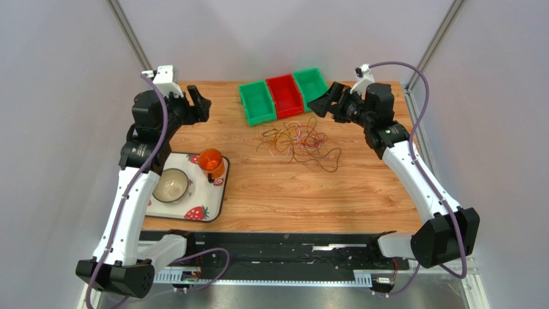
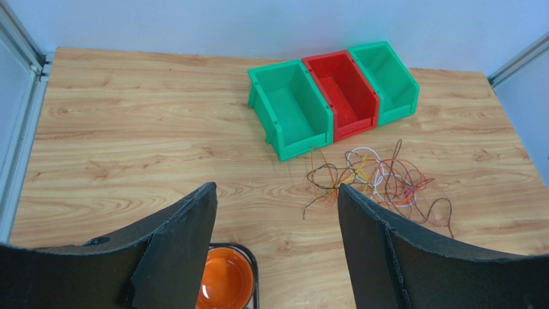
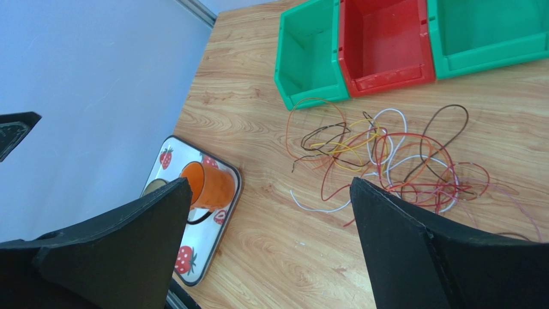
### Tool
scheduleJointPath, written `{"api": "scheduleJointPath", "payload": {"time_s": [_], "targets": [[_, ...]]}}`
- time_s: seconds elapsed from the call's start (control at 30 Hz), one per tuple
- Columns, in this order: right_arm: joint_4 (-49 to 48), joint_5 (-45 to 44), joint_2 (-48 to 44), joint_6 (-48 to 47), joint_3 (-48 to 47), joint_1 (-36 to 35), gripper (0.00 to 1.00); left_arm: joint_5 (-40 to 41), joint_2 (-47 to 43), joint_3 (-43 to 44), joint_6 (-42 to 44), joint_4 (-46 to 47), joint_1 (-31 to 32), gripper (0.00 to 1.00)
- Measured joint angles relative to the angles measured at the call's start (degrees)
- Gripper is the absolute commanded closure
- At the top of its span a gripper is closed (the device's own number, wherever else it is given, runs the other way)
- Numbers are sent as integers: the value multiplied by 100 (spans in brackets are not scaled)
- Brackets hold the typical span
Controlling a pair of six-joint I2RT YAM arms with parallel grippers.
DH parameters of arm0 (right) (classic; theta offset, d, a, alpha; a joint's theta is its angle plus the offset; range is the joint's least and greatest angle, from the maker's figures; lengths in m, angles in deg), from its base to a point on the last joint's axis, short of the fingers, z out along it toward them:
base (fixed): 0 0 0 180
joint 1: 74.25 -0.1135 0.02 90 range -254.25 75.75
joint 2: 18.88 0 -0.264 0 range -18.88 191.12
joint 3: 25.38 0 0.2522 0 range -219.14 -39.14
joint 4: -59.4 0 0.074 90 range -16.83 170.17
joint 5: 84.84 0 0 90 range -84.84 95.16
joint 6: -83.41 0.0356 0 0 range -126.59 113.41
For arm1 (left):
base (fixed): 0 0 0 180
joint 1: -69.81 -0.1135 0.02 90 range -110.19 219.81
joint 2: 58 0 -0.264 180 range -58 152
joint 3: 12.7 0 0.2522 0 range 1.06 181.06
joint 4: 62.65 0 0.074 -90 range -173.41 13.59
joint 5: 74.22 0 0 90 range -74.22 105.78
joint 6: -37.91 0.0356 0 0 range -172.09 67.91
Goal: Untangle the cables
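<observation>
The cables point(image 1: 301, 143) lie in one tangled heap on the wooden table, just in front of the bins: thin looping wires, dark red, brown, orange, yellow and whitish point(image 2: 380, 180) point(image 3: 393, 164). My left gripper point(image 1: 201, 103) hangs open above the table's far left, well away from the heap, with nothing between its fingers point(image 2: 277, 193). My right gripper point(image 1: 325, 103) is raised at the far right, close to the heap's right edge and the bins. It stands wide open and empty point(image 3: 270, 187).
Three bins stand in a row at the back: green point(image 1: 257, 103), red point(image 1: 285, 95), green point(image 1: 311, 82). At the near left a strawberry-print tray point(image 1: 193, 212) carries an orange cup point(image 1: 211, 163) and a pale bowl point(image 1: 171, 185). Grey walls close in both sides.
</observation>
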Motion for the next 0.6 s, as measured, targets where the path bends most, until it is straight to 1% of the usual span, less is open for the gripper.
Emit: {"api": "scheduleJointPath", "payload": {"time_s": [0.4, 0.43, 0.47, 0.57, 0.6], "targets": [[520, -540, 186, 7, -225, -2, 1, 0, -17, -4, 2, 33, 0, 22], [560, -549, 214, 7, -225, -2, 0, -2, -17, -9, 0, 46, 0, 29], [562, -527, 236, 4, -225, -2, 0, -9, -17, -15, 0, 48, 0, 54], [509, -201, 350, 7, -225, 9, 0, -85, 33, -20, -28, 44, 0, 94], [509, -105, 382, 20, -225, 4, 0, -129, 74, -9, -31, 37, 0, 97]]}}
